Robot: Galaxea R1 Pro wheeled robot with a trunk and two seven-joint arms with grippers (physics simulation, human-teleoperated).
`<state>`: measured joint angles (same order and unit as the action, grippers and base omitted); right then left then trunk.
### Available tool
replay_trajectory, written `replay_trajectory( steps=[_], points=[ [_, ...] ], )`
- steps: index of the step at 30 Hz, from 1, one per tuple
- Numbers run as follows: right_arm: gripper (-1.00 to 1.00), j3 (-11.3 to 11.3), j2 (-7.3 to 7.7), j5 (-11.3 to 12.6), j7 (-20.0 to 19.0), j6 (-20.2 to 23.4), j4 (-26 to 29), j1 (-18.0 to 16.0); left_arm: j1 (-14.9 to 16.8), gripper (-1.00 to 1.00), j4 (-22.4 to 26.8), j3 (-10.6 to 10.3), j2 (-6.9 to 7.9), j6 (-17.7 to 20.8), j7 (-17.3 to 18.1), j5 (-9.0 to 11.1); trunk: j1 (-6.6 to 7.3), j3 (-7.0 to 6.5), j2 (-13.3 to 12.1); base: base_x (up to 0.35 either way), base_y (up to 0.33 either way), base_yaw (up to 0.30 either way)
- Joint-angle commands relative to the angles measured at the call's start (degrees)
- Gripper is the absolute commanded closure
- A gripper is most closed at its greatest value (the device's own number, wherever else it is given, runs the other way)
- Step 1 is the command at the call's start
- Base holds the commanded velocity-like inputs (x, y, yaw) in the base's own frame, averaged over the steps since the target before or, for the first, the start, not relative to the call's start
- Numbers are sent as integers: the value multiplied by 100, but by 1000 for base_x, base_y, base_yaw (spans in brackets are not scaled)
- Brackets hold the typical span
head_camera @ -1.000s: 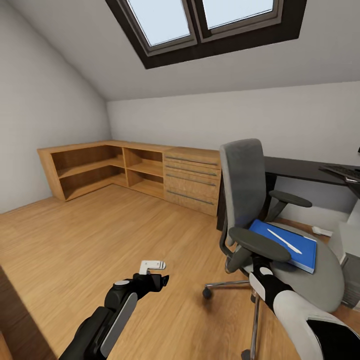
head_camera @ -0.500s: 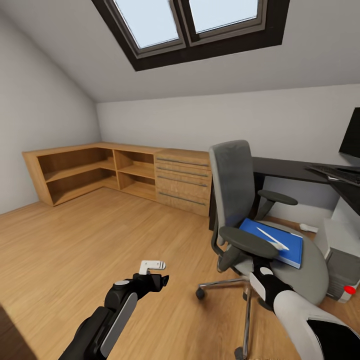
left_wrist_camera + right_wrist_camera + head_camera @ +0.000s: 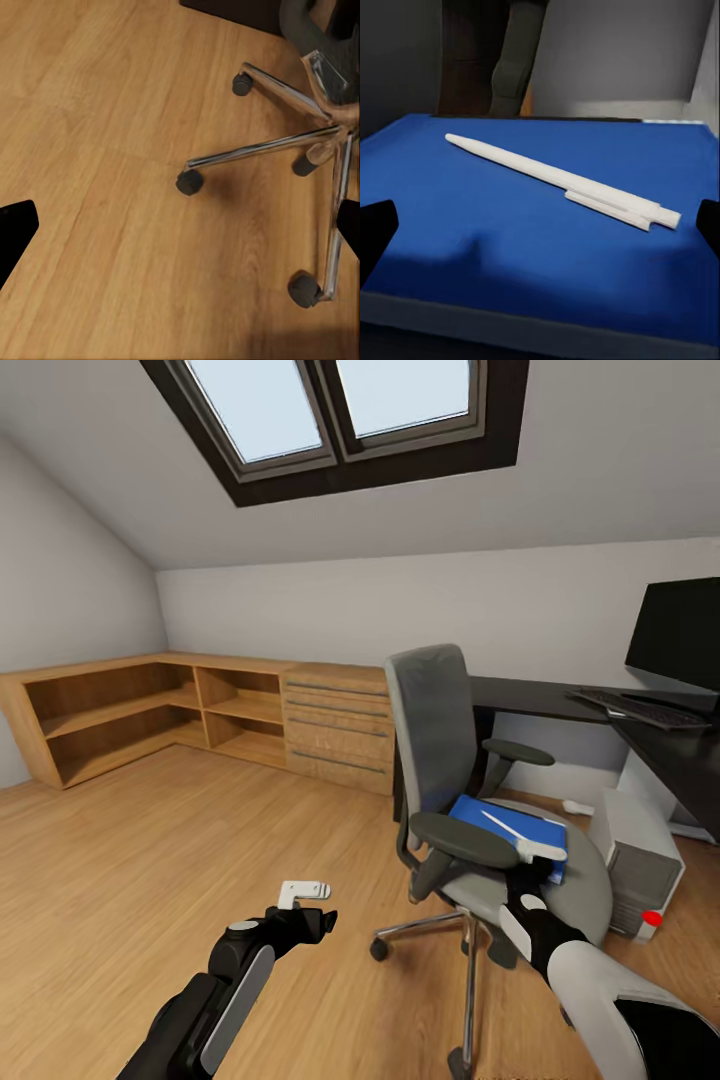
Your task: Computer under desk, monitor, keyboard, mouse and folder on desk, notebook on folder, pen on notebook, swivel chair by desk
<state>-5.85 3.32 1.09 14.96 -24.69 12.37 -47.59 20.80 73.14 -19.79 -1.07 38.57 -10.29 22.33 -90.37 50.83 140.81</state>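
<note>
Where slim white pen lies on flat blue notebook, right claw spread, left claw spread over woodgrain floor

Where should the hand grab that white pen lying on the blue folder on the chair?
Probably the pen's thin middle, coming straight down with fingers across it. It lies flat on the folder, its clip end thicker, so a side approach has nothing to close under.

A grey swivel chair with black armrests stands on the wooden floor just beside the dark desk. On its seat lies a flat blue folder with a slim white pen resting diagonally on top. A black monitor and black keyboard sit on the desk, and a grey computer tower stands beneath it.
</note>
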Motion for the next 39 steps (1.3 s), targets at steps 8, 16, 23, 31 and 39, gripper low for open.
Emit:
replay_trajectory(
  steps=[8,16,23,31,39],
  points=[
    [-100,-21,2,9,-11,-27,-6,-5,3,-100,7,0,2,19,-52,61,1,-42,3,0,0,-194],
    [-100,-79,42,11,-11,-27,-6,-5,3,-100,35,2,10,17,-60,61,1,-91,3,0,0,-194],
    [-100,-97,57,55,-11,-27,-6,-5,3,-100,48,9,16,11,-61,61,1,-133,3,0,0,-194],
    [-100,-100,229,636,-12,-24,-3,-5,-186,-100,718,19,163,13,-66,81,1,-179,3,0,0,-186],
    [-100,-95,256,811,-18,-21,6,-5,-770,-100,1739,111,253,27,-69,89,1,-187,3,0,0,-45]
  ],
)
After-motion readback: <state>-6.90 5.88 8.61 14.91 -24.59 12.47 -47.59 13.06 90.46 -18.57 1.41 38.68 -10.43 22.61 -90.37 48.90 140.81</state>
